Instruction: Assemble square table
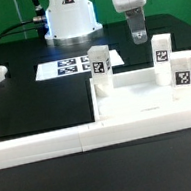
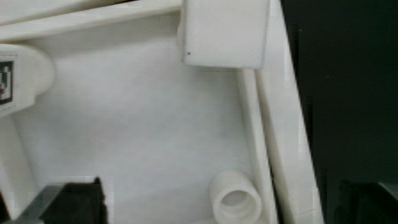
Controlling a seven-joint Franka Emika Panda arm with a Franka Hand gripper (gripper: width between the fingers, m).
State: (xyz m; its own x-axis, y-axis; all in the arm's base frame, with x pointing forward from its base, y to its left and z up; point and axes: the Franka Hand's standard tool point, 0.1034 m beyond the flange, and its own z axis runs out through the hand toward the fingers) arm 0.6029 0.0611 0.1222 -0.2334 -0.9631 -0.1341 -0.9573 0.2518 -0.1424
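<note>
Tabletop (image 1: pixel 135 102) sits at the bench's front right with three legs up, so I'd move the empty, spread gripper (image 1: pixel 138 38) sideways to the back-right leg (image 1: pixel 162 52) before lowering it.

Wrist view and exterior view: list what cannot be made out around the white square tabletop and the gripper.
1. Gripper, exterior view: too small and blurred to tell whether the jaws are open or shut.
2. Gripper, wrist view: only dark finger tips show, cut off by the picture's edge.
3. Large flat white plastic square tabletop, exterior view: its corner sockets cannot be made out.
4. Short white tagged leg, wrist view: blurred, its tag partly cut off by the picture's edge.
</note>
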